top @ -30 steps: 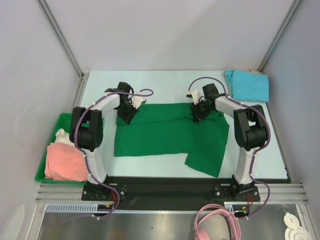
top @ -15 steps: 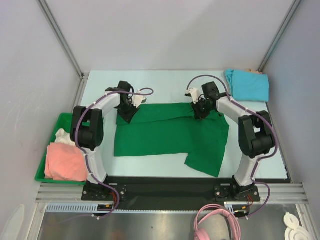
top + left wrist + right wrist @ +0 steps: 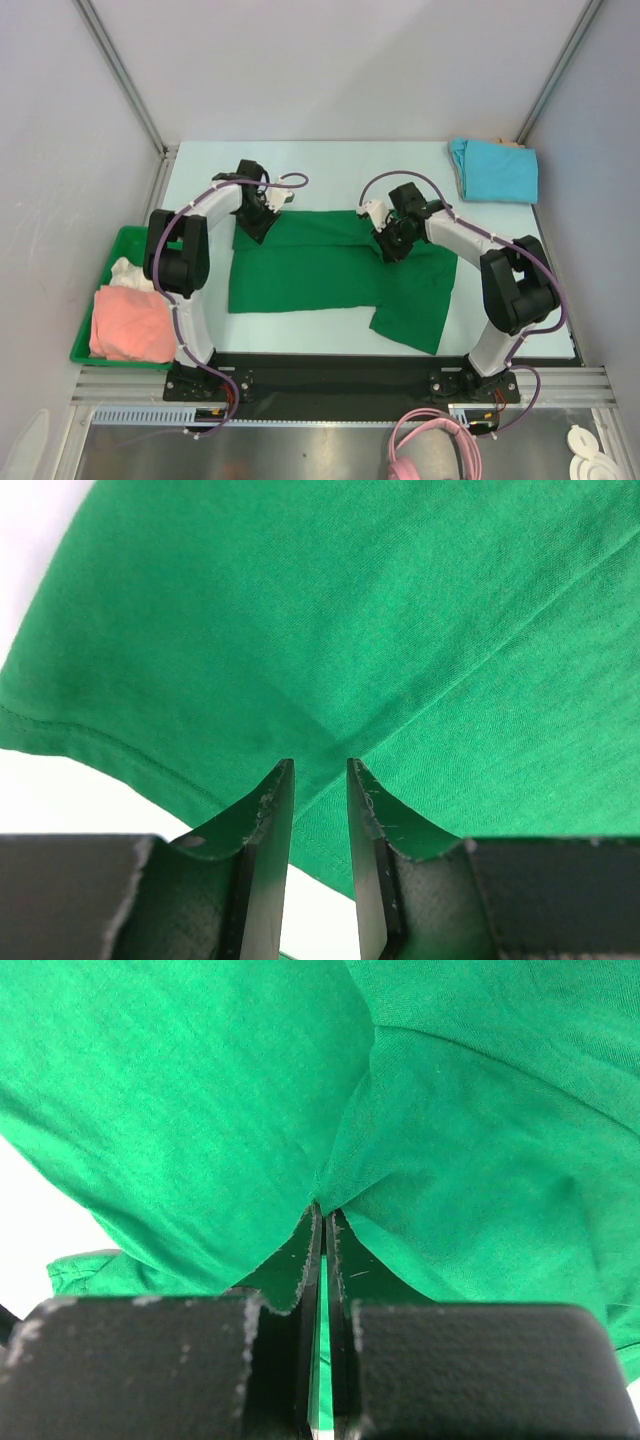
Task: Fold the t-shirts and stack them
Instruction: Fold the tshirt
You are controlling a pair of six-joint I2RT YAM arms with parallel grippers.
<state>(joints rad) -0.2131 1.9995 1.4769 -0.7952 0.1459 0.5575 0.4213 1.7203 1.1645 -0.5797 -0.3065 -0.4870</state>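
A green t-shirt lies spread on the pale table, one sleeve hanging toward the near edge. My right gripper is shut on a fold of the shirt's right part and holds it bunched over the shirt body. In the right wrist view its jaws pinch the green cloth. My left gripper sits at the shirt's far-left corner. In the left wrist view its jaws stand slightly apart over the hem of the green cloth, with nothing pinched between them.
A folded blue t-shirt lies at the back right corner. A green bin at the left edge holds a pink shirt and a white cloth. A pair of pink headphones lies below the table's near edge.
My right gripper has moved left and toward the near edge with the green cloth in it, drawing the shirt's right part over the body. The left gripper has stayed in place.
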